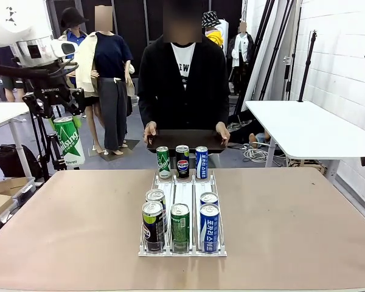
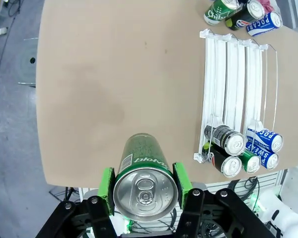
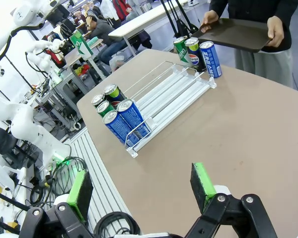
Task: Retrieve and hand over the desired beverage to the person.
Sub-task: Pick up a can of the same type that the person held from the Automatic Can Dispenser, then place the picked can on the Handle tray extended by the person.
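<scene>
My left gripper (image 1: 66,121) is shut on a green can (image 1: 69,141) and holds it in the air off the table's left side, well above table height. In the left wrist view the green can (image 2: 144,178) sits top-up between the green pads (image 2: 107,182). The person (image 1: 184,73) stands at the far side and holds a dark tray (image 1: 185,140) with both hands. My right gripper (image 3: 141,186) hangs open over bare tabletop with nothing between its fingers. The dark tray (image 3: 238,30) also shows at the top right of the right wrist view.
A white wire rack (image 1: 182,194) stands mid-table with several cans (image 1: 180,222) at its near end. A green, a Pepsi and a blue can (image 1: 182,160) stand at its far end below the tray. A white side table (image 1: 304,125) is at the right.
</scene>
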`<state>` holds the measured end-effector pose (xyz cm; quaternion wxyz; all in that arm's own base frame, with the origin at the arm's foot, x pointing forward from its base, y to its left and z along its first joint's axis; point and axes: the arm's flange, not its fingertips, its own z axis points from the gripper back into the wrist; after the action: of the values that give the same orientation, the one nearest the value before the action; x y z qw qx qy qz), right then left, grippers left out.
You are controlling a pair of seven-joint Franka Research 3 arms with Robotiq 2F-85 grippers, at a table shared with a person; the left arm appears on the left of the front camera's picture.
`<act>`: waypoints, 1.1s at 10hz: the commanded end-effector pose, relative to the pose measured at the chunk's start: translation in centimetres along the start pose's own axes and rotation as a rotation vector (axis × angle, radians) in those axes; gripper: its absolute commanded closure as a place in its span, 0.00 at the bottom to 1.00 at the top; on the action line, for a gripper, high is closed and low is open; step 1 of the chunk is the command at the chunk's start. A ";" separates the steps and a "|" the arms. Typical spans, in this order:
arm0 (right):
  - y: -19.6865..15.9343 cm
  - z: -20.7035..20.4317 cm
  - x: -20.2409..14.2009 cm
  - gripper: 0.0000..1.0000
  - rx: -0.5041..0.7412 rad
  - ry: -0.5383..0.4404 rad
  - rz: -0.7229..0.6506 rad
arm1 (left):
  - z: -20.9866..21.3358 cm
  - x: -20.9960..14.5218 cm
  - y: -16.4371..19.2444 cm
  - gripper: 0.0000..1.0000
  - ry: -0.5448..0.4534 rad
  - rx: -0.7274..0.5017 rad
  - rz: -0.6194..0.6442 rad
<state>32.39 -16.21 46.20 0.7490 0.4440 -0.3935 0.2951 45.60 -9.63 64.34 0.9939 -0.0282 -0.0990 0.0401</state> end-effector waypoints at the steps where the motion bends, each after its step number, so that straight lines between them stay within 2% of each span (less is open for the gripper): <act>1: 0.0 -0.1 0.1 0.00 0.008 -0.014 0.002 | 0.4 0.0 0.2 1.00 -0.011 0.013 -0.003; 11: 0.0 -0.1 0.1 0.00 0.008 -0.014 0.002 | 0.4 0.0 0.2 1.00 -0.011 0.013 -0.003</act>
<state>32.39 -16.21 46.20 0.7490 0.4440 -0.3935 0.2951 45.60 -9.63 64.33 0.9939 -0.0282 -0.0989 0.0401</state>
